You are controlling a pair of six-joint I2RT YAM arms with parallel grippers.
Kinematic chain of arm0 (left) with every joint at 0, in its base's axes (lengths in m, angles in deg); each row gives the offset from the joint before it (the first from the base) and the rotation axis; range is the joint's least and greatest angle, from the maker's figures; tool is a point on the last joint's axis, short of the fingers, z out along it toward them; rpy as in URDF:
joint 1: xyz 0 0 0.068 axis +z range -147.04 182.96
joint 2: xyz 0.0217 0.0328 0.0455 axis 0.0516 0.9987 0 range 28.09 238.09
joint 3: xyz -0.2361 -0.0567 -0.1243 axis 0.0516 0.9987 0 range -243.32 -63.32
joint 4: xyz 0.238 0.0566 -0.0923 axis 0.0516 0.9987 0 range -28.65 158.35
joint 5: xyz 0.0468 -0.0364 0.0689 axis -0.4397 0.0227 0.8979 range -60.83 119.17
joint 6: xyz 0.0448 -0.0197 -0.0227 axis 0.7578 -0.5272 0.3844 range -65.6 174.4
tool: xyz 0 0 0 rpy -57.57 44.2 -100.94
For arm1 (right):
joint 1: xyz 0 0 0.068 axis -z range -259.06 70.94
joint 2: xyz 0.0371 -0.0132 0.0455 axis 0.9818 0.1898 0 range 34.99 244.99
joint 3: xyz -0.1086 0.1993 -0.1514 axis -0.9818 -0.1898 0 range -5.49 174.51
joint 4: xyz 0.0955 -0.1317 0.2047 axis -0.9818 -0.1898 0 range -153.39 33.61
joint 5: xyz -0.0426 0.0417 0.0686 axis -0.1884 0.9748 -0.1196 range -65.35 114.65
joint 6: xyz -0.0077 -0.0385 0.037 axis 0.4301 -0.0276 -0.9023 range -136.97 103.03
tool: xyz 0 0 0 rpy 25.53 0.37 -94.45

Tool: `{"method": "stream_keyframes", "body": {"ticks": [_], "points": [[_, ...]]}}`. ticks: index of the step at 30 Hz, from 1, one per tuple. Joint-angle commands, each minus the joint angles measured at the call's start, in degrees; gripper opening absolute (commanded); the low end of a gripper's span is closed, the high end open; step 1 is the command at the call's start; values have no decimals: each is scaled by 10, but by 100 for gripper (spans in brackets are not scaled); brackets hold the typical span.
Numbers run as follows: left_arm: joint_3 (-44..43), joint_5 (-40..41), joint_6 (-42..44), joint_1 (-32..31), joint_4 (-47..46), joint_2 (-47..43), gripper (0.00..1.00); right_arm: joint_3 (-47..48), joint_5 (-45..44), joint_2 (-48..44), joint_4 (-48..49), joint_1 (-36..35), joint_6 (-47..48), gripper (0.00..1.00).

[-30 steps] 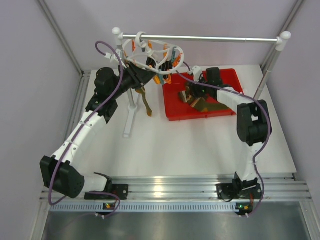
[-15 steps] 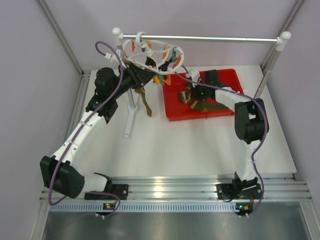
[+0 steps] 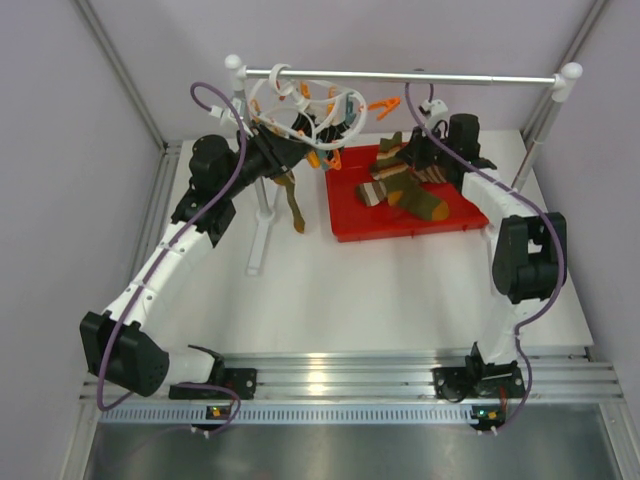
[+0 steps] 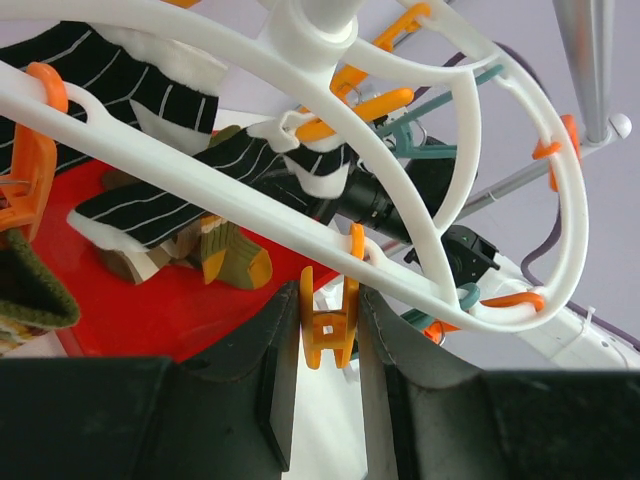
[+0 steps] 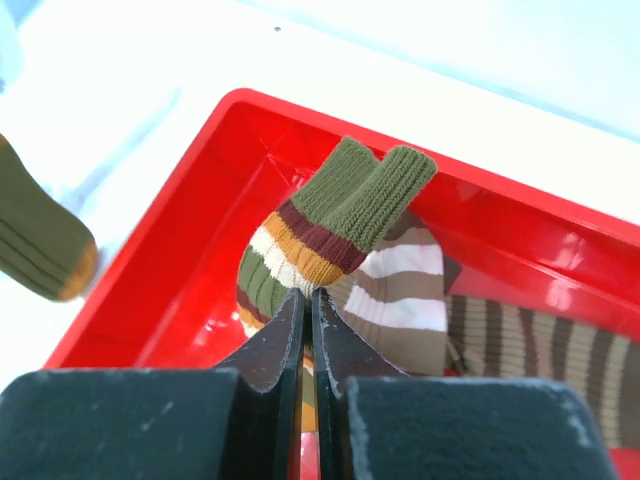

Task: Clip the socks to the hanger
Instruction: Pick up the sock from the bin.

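The white hanger [image 3: 300, 105] hangs by its hook on the rail at the back left. My left gripper [image 3: 288, 152] is just under it. In the left wrist view [image 4: 328, 300] its jaws are shut on an orange clip [image 4: 330, 325] dangling from the ring [image 4: 450, 180]. Dark striped socks [image 4: 150, 215] are clipped to the hanger, and a brown one [image 3: 292, 205] dangles below. My right gripper [image 3: 420, 160] is above the red tray [image 3: 345, 228], shut [image 5: 308, 295] on an olive sock with orange, white and maroon stripes [image 5: 330, 215]. Brown-and-white socks [image 5: 400, 300] lie in the tray below.
A silver rail [image 3: 420, 77] on white-capped posts [image 3: 566, 75] spans the back. Its left post stands on a white foot [image 3: 260, 235] beside the tray. Purple cables loop over both arms. An olive sock [image 5: 35, 240] shows at the left of the right wrist view.
My right gripper has risen out of the tray and moved back and to the right with the olive striped sock in it. The hanger has swung slightly. The left arm has stayed put.
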Motion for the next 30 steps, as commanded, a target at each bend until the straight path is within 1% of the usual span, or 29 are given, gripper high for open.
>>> {"method": "stream_keyframes", "body": {"ticks": [1, 3, 5, 7, 9, 10, 11, 12, 13, 14, 16, 17, 19, 20, 22, 23, 24, 25, 27, 30], "points": [[-19, 4, 9, 1, -12, -1, 0, -1, -19, -7, 67, 5, -99, 0], [-18, 3, 9, 1, -11, -2, 0, 10, -31, 4, 73, 6, -113, 0], [-17, 2, 10, 1, -11, -2, 0, 35, -30, 24, 49, 5, -89, 0], [-17, 4, 11, 1, -10, -4, 0, 34, -1, 30, 49, 5, -73, 0], [-17, 5, 13, 2, -8, -6, 0, 26, 54, 28, 29, 0, -24, 0], [-15, 4, 12, 2, -9, -6, 0, 24, 66, 23, 11, -7, 15, 0], [-15, 4, 9, 2, -9, -6, 0, 18, 74, 21, -30, -12, 68, 0], [-14, 2, 9, 2, -9, -5, 0, 15, 83, 19, -48, -15, 98, 0], [-13, 2, 8, 2, -10, -5, 0, 9, 80, 13, -63, -28, 128, 0], [-13, 1, 7, 2, -11, -4, 0, 0, 76, 11, -79, -33, 185, 0], [-13, 1, 6, 2, -11, -3, 0, -5, 70, 13, -131, -49, 240, 0], [-13, 1, 6, 2, -11, -2, 0, -8, 83, 15, -144, -52, 285, 0], [-14, 1, 7, 2, -10, -2, 0, -6, 97, 22, -186, -62, 327, 0], [-14, 1, 8, 2, -10, -3, 0, -4, 108, 25, -194, -64, 357, 0], [-14, 1, 9, 2, -8, -3, 0, 7, 122, 42, -244, -73, 394, 0], [-14, 2, 9, 2, -9, -3, 0, 26, 128, 49, -272, -75, 440, 0], [-14, 2, 9, 2, -9, -3, 0, 36, 138, 57, -293, -79, 460, 0], [-14, 2, 9, 2, -9, -2, 0, 54, 142, 71, -335, -87, 498, 0], [-14, 2, 9, 3, -9, -1, 0, 63, 144, 80, -354, -96, 524, 0], [-14, 2, 8, 2, -10, 0, 0, 63, 107, 93, -328, -123, 523, 2]]}}
